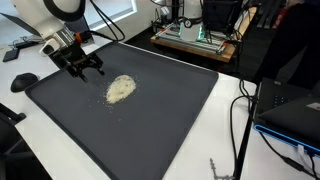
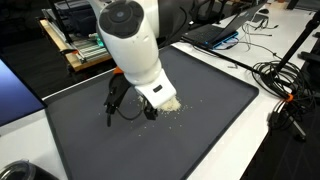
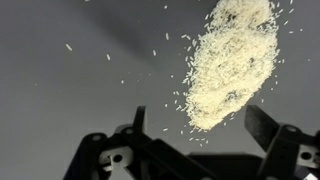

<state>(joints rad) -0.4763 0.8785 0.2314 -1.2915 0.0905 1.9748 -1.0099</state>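
Note:
A pile of pale rice grains (image 1: pixel 120 89) lies on a dark grey mat (image 1: pixel 170 120). In the wrist view the pile (image 3: pixel 228 65) fills the upper right, with loose grains scattered to its left and below it. My gripper (image 1: pixel 88 68) hovers just beside the pile, above the mat, open with nothing between its fingers. The wrist view has the gripper (image 3: pixel 200 122) coming in from the bottom, its two dark fingers (image 3: pixel 262 124) standing wide apart just short of the pile's near end. In an exterior view the white arm hides most of the pile (image 2: pixel 170 103).
The mat (image 2: pixel 210 110) lies on a white table. A black mouse (image 1: pixel 23 81) rests by its corner. Cables (image 2: pixel 285 85) trail beside the mat, a laptop (image 1: pixel 295 110) sits at one side, and a wooden shelf with equipment (image 1: pixel 195 38) stands behind.

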